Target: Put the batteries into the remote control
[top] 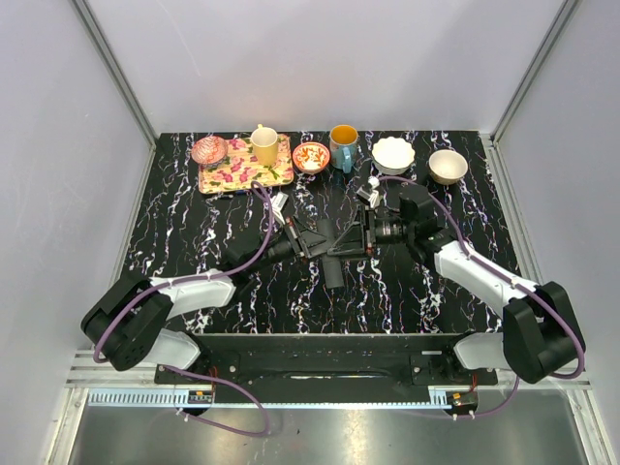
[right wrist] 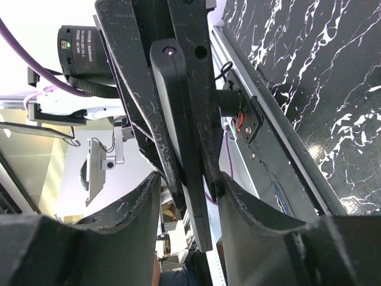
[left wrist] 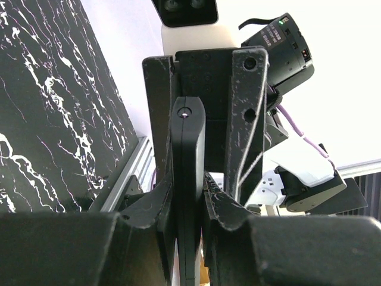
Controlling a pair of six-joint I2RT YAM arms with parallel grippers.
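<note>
In the middle of the top view the two arms meet. The left gripper [left wrist: 189, 208] and right gripper [right wrist: 189, 199] are each clamped narrowly on the remote control [left wrist: 189, 161], which stands edge-on between them. One probably steadies the body while the other works the battery cover.

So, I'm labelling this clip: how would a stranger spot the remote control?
Midway across the marbled table, the left gripper and right gripper meet. The remote control is the slim bar clamped between them. Unlike their scuffed fingers, it is smooth, with a small dot at its rounded end.
</note>
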